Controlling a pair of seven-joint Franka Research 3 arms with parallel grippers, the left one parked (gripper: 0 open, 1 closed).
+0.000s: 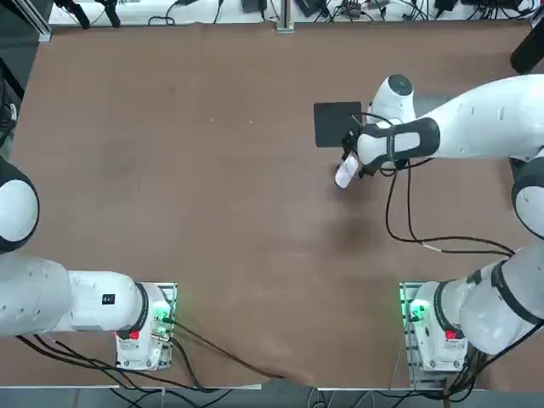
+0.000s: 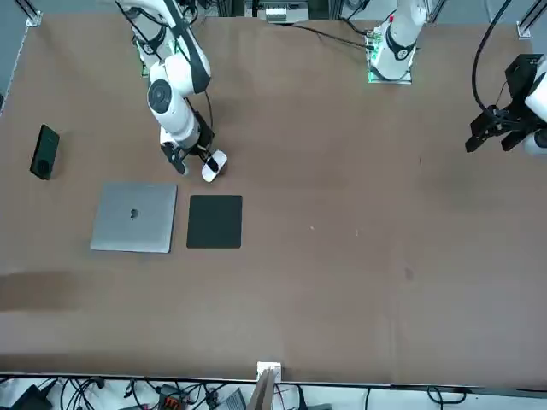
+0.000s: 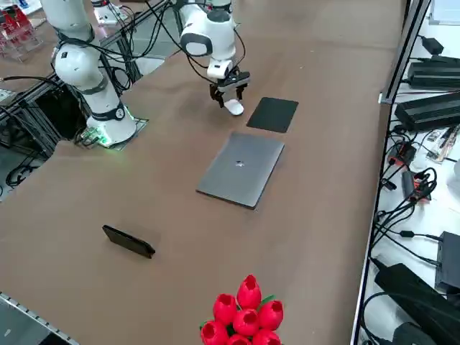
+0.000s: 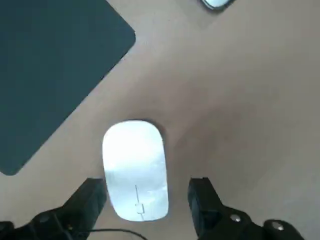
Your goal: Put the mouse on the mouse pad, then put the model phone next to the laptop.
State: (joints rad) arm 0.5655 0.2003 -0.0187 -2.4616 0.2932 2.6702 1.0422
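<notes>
A: Where is the mouse (image 4: 135,167) found?

B: It is seen lying flat on the brown table (image 1: 170,187), off the mouse pad (image 2: 214,221); a strip of bare table is left between the two; the mouse is placed just beside the pad's edge that faces the robot, near the middle of that edge.

A: And the right gripper (image 4: 147,200)?

B: It is held directly over the mouse, pointing down; the jaws are spread wide, one black finger (image 4: 90,197) on each side of the white shell; in the wrist view a gap is seen between the right-hand finger and the mouse, so nothing is gripped; whether the fingertips are down at table level cannot be told.

A: The pad itself?

B: A flat black square, nothing resting on it; it is set just beside the laptop (image 2: 134,217), their near edges running parallel with a narrow gap.

A: Laptop state?

B: Closed, silver lid up, dark logo shown at the middle; it is laid flat on the table.

A: The model phone (image 2: 44,151)?

B: It is found well apart from the laptop, on the side away from the mouse pad and toward the robot's end; dark slab, lying flat; untouched by the gripper.

A: Anything else?

B: Red artificial tulips (image 3: 244,313) are noted at the table's edge, well apart from the laptop, beyond the phone's side.
</notes>
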